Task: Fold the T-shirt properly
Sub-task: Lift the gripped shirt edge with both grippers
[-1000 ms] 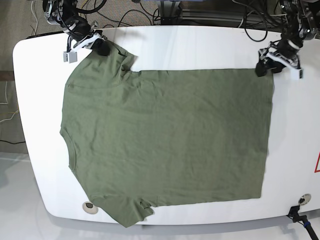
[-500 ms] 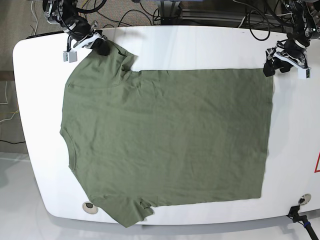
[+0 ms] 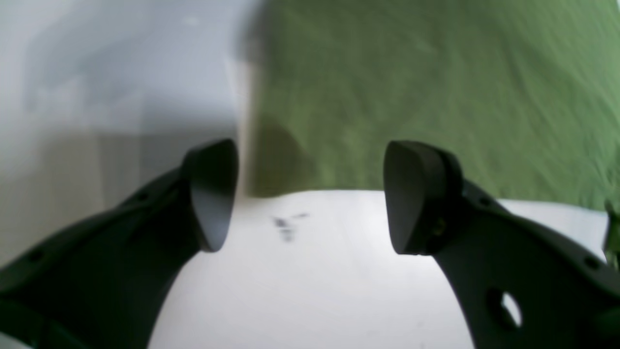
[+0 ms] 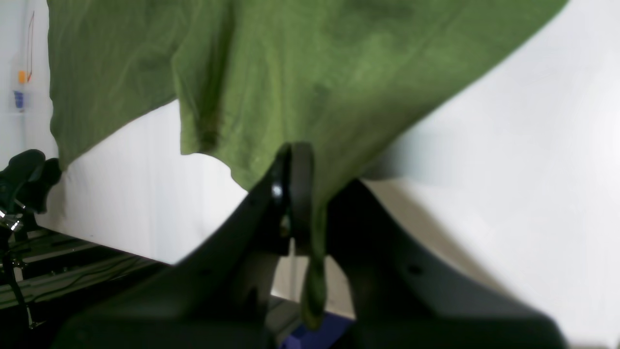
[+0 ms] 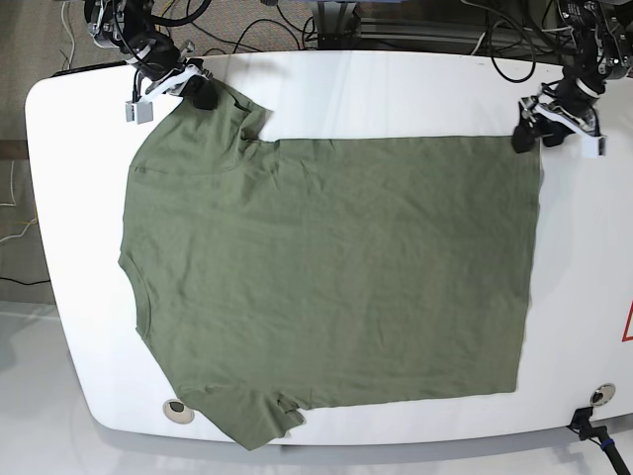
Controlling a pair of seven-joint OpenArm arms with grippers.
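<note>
The olive-green T-shirt [image 5: 331,282] lies spread flat across most of the white tabletop [image 5: 396,94], its hem running down the side nearest the left end effector [image 5: 552,127] and its collar and sleeves toward the opposite end. The right end effector [image 4: 310,194] is clamped on the edge of the sleeve at the shirt's far corner, with a fold of green cloth pinched between its closed pads and hanging below them. The left end effector [image 3: 310,196] is wide open and holds nothing; in its wrist view the far hem corner of the shirt sits just ahead of the gap between the pads, over bare tabletop. The step in hand looks like taking hold of the shirt's far edge at both ends before the first fold, and only one end is secured. The next move likely calls for the left end effector to drop onto that hem corner and close on it, so both arms can carry the far edge across together. The tabletop has rounded corners and a faint dark smudge [image 3: 286,228] beside the hem corner; cables [image 5: 287,25] run behind the tabletop.
</note>
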